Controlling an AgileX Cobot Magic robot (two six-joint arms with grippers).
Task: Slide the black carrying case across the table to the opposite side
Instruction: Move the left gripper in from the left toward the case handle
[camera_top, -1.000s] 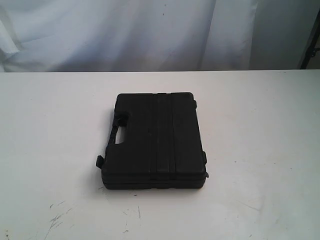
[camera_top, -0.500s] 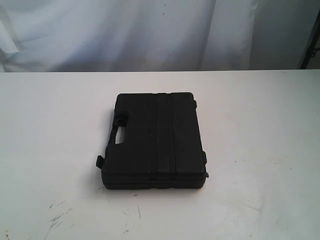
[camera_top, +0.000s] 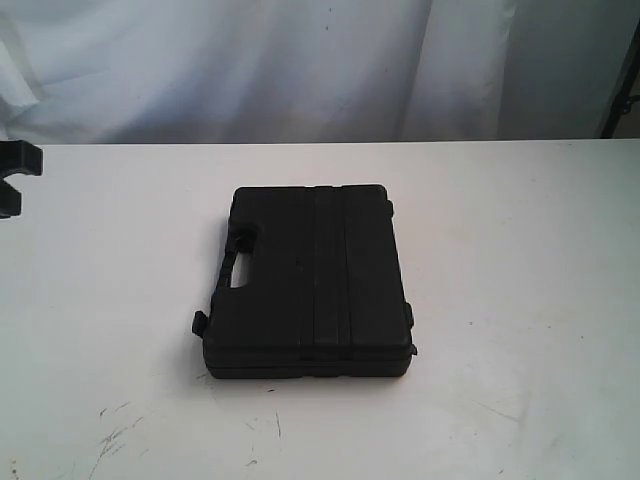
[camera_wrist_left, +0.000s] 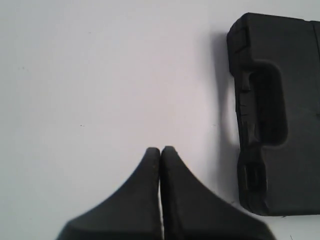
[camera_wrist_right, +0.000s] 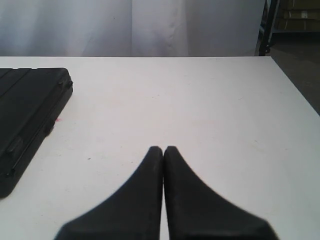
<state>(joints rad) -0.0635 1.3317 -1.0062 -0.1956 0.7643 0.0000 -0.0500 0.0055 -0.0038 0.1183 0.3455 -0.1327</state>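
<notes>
The black carrying case (camera_top: 310, 280) lies flat and closed near the middle of the white table (camera_top: 520, 250), its handle cut-out facing left. In the left wrist view my left gripper (camera_wrist_left: 160, 149) is shut and empty over bare table (camera_wrist_left: 100, 75), a short way from the handle side of the case (camera_wrist_left: 280, 110). A black part of the left arm (camera_top: 15, 175) shows at the left edge of the exterior view. My right gripper (camera_wrist_right: 163, 148) is shut and empty, apart from the hinge side of the case (camera_wrist_right: 25, 115). The right arm is out of the exterior view.
A white cloth backdrop (camera_top: 300, 70) hangs behind the table's far edge. A dark stand (camera_top: 620, 90) is at the far right, and the right wrist view shows a black frame (camera_wrist_right: 267, 27) past the table's corner. Scuff marks (camera_top: 115, 435) mark the near tabletop.
A black part of the left arm has come into the exterior view at the left edge. The case has not moved.
</notes>
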